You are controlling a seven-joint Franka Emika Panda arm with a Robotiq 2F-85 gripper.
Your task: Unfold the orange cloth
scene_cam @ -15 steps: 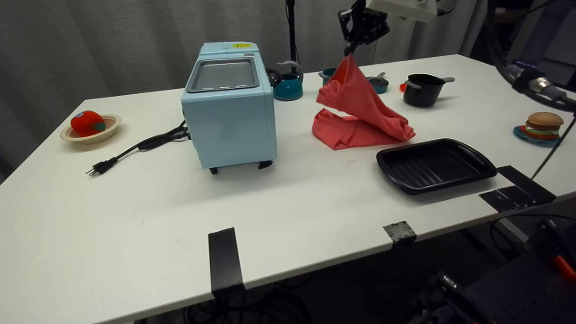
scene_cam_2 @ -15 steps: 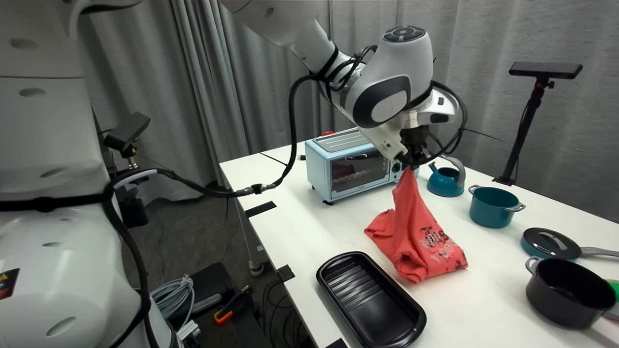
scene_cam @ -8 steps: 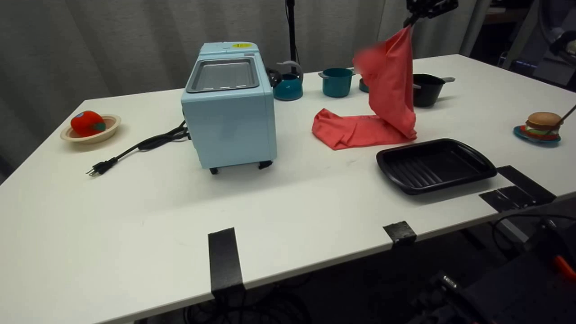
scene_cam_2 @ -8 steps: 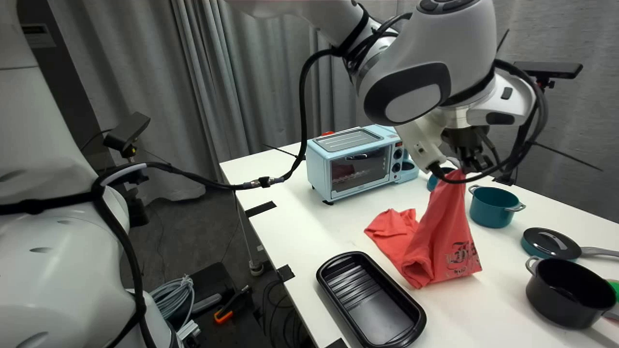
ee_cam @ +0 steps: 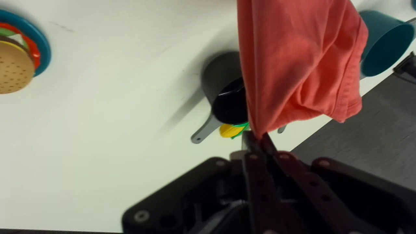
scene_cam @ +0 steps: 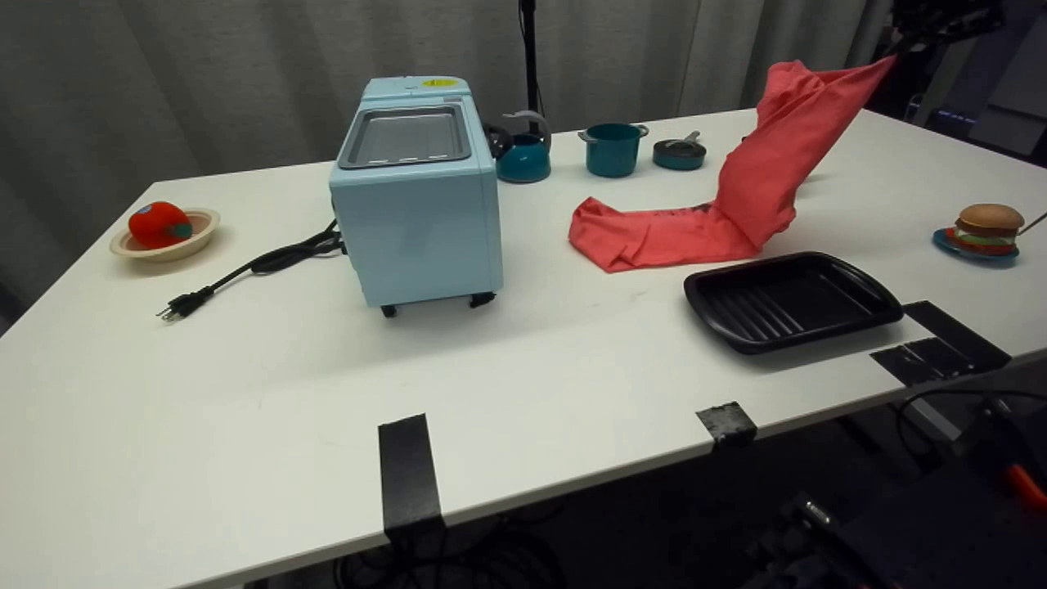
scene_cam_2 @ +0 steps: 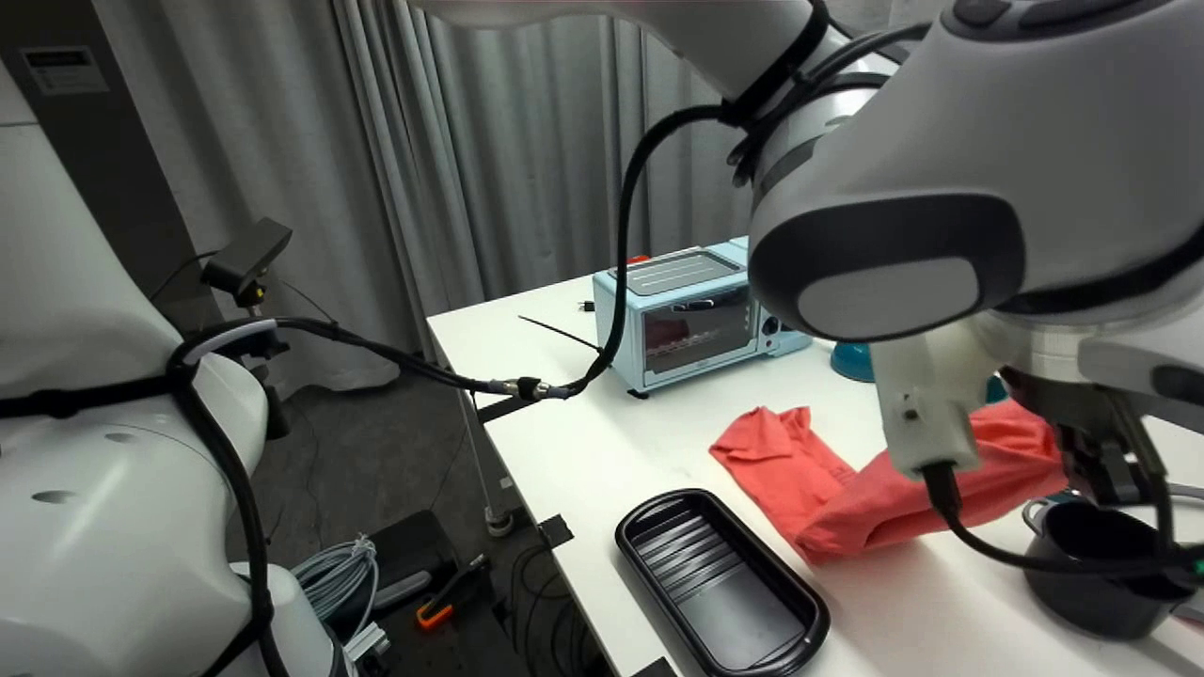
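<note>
Pincer (ee_cam: 259,138) farther from oven (scene_cam: 417,213), orange cloth (scene_cam: 761,184) pinched — lifted end now slanting

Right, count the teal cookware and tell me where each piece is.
3: in an exterior view, a kettle beside the toaster oven, then a two-handled pot and a frying pan farther right. More may hide behind the orange cloth.

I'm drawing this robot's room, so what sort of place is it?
Probably a robot lab, set up a bit like a kitchen: a robot arm reaches over a white table that has a toaster oven on it, and grey curtains hang behind.
</note>
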